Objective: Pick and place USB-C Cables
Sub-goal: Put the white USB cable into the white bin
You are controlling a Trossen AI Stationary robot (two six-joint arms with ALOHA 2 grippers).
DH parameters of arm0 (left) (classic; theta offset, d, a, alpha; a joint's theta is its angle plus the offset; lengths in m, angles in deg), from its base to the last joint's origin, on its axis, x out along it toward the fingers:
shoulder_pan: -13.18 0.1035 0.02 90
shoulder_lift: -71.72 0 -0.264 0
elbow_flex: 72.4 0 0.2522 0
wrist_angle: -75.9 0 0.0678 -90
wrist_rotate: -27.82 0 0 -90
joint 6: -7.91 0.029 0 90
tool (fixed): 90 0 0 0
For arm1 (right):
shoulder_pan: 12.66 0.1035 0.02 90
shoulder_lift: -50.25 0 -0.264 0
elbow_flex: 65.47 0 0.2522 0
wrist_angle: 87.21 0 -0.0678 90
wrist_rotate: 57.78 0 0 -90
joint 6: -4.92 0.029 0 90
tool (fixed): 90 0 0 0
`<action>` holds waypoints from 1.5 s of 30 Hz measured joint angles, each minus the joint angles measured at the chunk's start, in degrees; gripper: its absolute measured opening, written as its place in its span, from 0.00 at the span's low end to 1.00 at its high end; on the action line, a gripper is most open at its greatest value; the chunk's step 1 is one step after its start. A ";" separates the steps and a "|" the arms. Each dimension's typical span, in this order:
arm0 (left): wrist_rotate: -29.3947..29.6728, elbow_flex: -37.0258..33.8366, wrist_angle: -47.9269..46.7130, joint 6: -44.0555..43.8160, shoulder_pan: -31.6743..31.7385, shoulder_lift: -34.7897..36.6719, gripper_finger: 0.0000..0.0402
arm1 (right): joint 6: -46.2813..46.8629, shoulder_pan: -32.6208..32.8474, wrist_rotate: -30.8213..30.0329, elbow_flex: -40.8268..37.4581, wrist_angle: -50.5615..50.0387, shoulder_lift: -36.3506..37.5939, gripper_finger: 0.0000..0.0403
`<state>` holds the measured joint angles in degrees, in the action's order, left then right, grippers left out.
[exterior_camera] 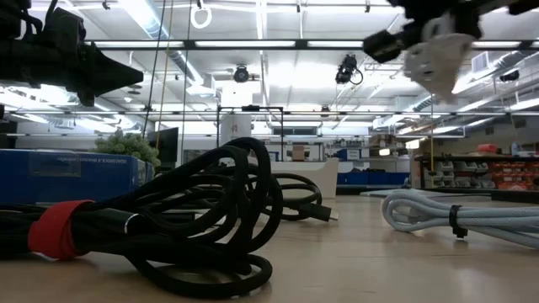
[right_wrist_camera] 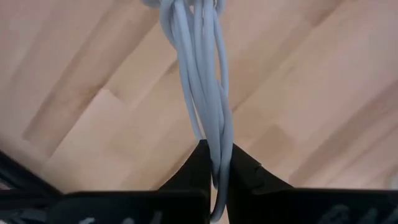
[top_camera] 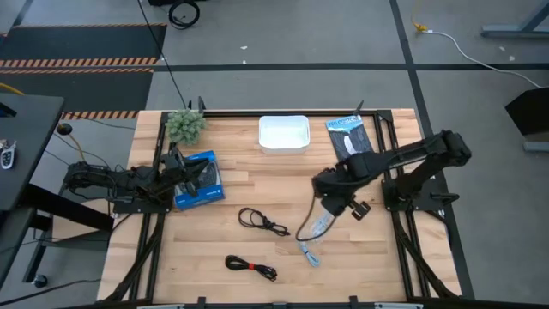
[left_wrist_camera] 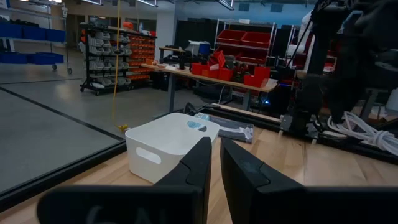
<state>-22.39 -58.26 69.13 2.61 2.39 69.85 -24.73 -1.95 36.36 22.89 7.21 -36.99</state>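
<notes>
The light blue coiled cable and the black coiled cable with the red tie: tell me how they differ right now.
The light blue coiled cable lies free on the table, near the whitish cable pinched between the right gripper fingers; the black coiled cable with the red tie lies free, untouched. The blue one is stretched into a long bundle with a dark tie; the black one is a looser coil nearer the front edge. Both are short, thin, tied bundles on the wooden table.

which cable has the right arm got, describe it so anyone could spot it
Above the wooden table, look right of centre, under the right gripper. The whitish cable hangs pinched in its fingers, clear of the wood. Of the three other cables lying nearby, two are black and one is light blue.
</notes>
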 joint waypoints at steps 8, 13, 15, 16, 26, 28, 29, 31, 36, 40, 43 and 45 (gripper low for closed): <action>-0.02 0.00 0.00 0.00 0.00 0.00 0.11 | -1.58 -7.05 -0.69 10.55 0.01 -6.10 0.04; -0.02 0.00 -0.02 0.02 0.00 0.00 0.11 | -1.48 -11.43 -2.77 16.92 -0.27 -9.16 0.04; -0.02 0.00 -0.01 0.02 0.00 0.00 0.11 | -1.47 -13.70 -2.64 19.15 -0.58 -10.40 0.04; -0.02 0.00 -0.01 0.00 0.00 0.00 0.11 | -1.47 -14.82 -2.66 20.12 -0.61 -10.90 0.04; -0.02 -0.01 -0.01 0.00 0.00 -0.02 0.11 | -0.55 -25.74 -3.01 29.56 0.89 -13.75 0.04; -0.02 -0.01 -0.06 0.02 0.00 0.00 0.11 | 0.95 -28.04 -2.87 31.22 1.58 -14.12 0.04; -0.04 0.00 -0.06 0.00 0.00 0.00 0.11 | 2.15 -29.25 -2.47 31.79 2.71 -14.18 0.04; -0.02 -0.02 0.03 0.02 0.00 0.00 0.11 | 4.26 -31.36 -0.48 32.41 5.10 -14.16 0.04; -0.02 -0.02 -0.07 0.01 0.00 0.00 0.11 | 11.93 -35.07 3.66 32.40 10.07 -14.30 0.04; -0.02 0.00 -0.02 0.02 0.00 0.02 0.11 | 20.88 -37.10 4.16 32.37 13.19 -15.45 0.04; 0.00 -0.02 -0.05 0.04 0.00 0.02 0.11 | 25.45 -38.49 4.08 32.33 14.59 -16.51 0.04; -0.02 0.00 -0.07 0.00 0.00 0.00 0.11 | 27.22 -39.10 3.60 32.35 15.09 -17.65 0.04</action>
<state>-22.41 -58.26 69.06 2.61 2.39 69.85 2.49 -41.05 39.96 55.24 22.29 -54.64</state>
